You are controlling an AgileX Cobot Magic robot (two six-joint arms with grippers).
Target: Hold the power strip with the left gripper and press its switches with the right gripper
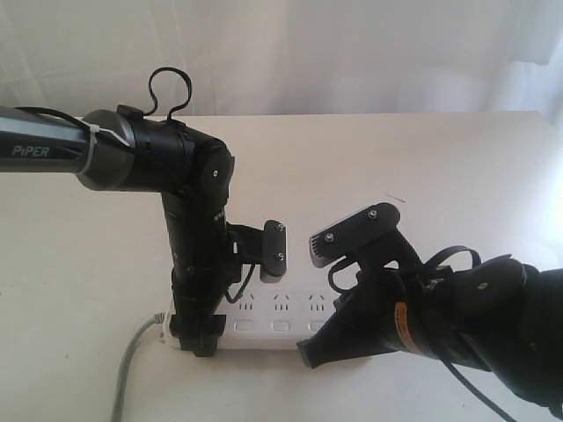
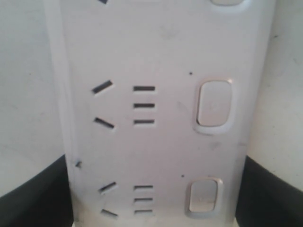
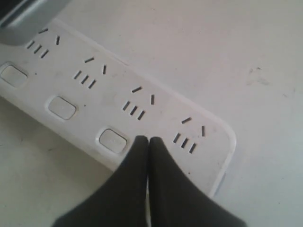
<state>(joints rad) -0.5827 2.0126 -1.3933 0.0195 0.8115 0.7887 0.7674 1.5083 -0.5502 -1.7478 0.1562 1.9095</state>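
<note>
The white power strip (image 1: 280,309) lies near the table's front edge, its grey cord (image 1: 130,360) trailing off to the left. My left gripper (image 1: 198,338) reaches down over the cord end. In the left wrist view its black fingers (image 2: 35,198) sit against both long sides of the power strip (image 2: 156,142), shut on it. My right gripper (image 3: 149,140) is shut with nothing between its jaws. Its tips rest over the strip's switch row, just past one switch (image 3: 112,140) and beside the end socket group (image 3: 189,135). Whether they touch the strip I cannot tell. Two more switches (image 3: 62,108) show along the row.
The beige table (image 1: 457,176) stretches behind the strip to a white curtain (image 1: 352,53). The left arm's wrist camera (image 1: 274,251) and the right arm's camera block (image 1: 352,230) hang close together above the strip's middle.
</note>
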